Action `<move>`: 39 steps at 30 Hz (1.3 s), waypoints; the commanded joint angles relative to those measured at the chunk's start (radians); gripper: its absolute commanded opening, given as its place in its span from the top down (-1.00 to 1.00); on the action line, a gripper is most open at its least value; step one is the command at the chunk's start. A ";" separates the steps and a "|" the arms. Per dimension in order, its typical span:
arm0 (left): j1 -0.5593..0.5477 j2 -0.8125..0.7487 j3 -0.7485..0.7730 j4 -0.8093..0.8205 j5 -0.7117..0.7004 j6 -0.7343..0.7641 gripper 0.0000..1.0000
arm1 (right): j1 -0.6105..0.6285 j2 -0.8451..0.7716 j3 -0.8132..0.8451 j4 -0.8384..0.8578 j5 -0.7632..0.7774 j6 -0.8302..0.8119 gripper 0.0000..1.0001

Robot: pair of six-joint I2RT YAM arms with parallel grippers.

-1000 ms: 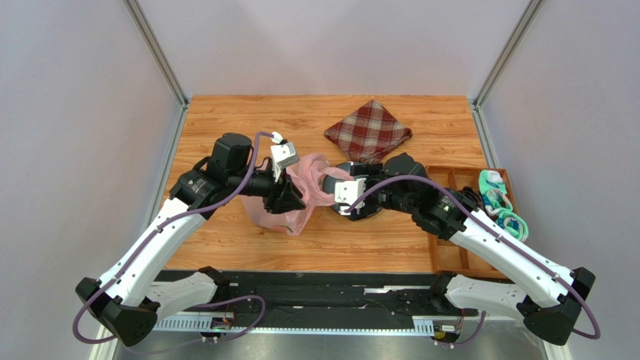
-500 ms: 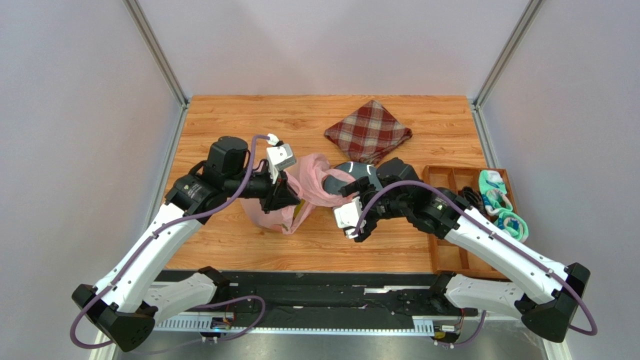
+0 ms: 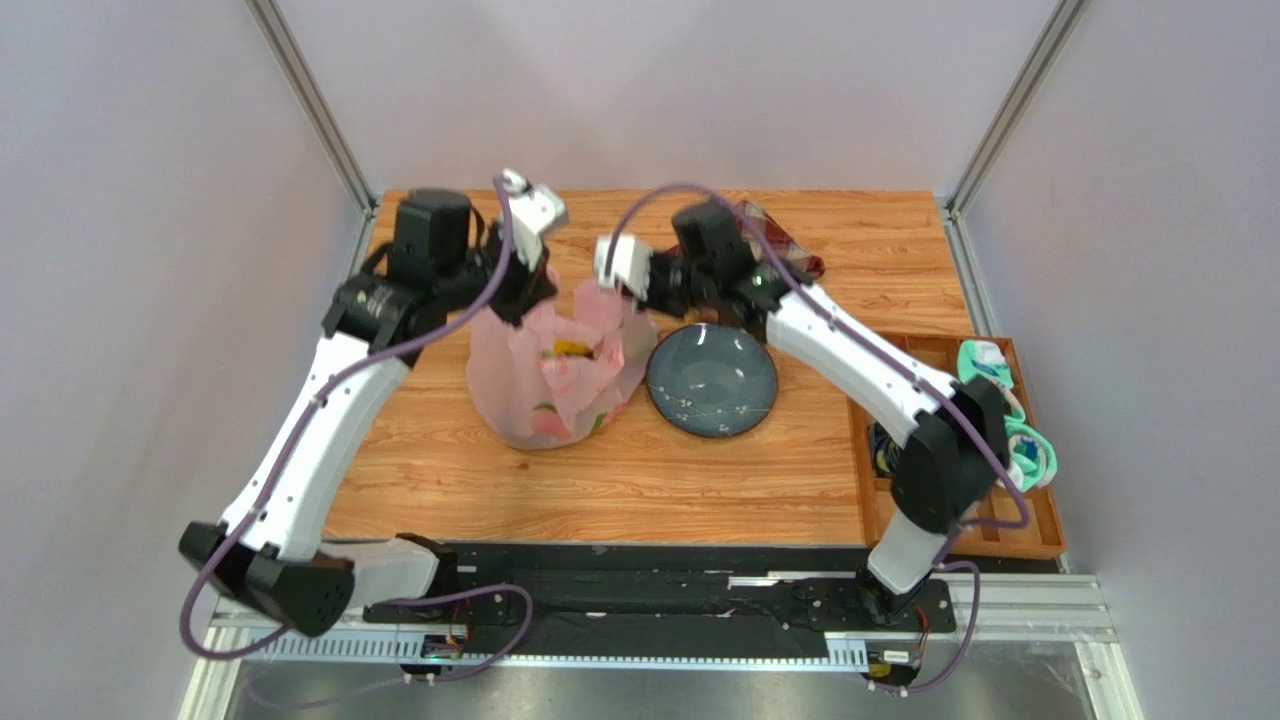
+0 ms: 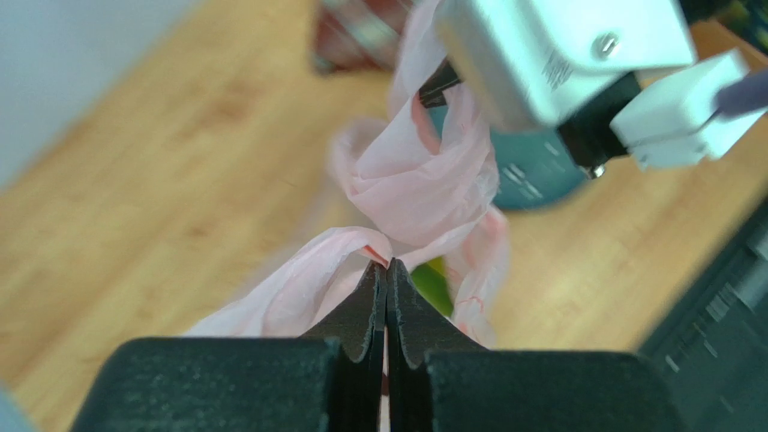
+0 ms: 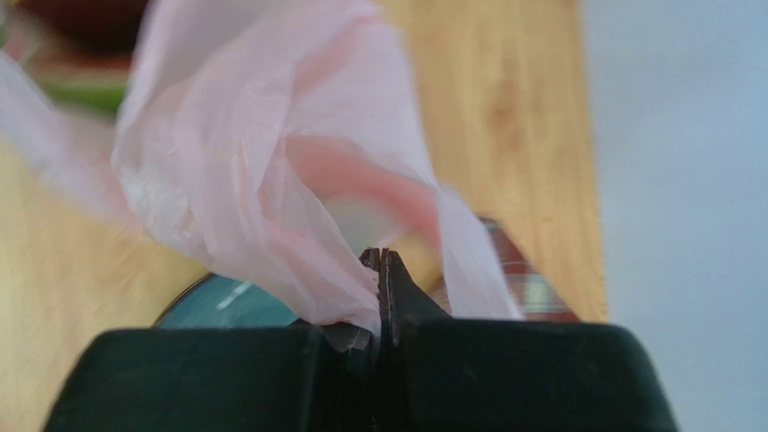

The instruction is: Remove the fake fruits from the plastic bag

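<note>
The pink plastic bag (image 3: 553,383) stands on the table with its mouth pulled open and upward between the two grippers. My left gripper (image 4: 386,270) is shut on a fold of its left rim, and in the top view this left gripper (image 3: 526,294) is at the bag's far left corner. My right gripper (image 5: 382,256) is shut on the opposite rim; in the top view the right gripper (image 3: 637,294) is at the far right corner. Inside the bag lie fake fruits: a yellow one (image 3: 568,350) and a green one (image 4: 434,284). The others are hidden by plastic.
A dark teal plate (image 3: 712,381) lies just right of the bag. The red plaid cloth (image 3: 787,243) lies at the back, mostly hidden by the right arm. A wooden compartment tray (image 3: 932,360) and rolled socks (image 3: 998,393) are at the right edge.
Both arms swung from the bag's near side to its far side; the left gripper rose and the right one came down. Both grippers closed on the bag's rim and spread the mouth open. The plate is uncovered.
</note>
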 commanded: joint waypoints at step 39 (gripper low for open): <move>0.154 -0.290 -0.252 -0.022 0.186 -0.455 1.00 | 0.096 -0.186 0.065 -0.177 -0.207 0.383 -0.16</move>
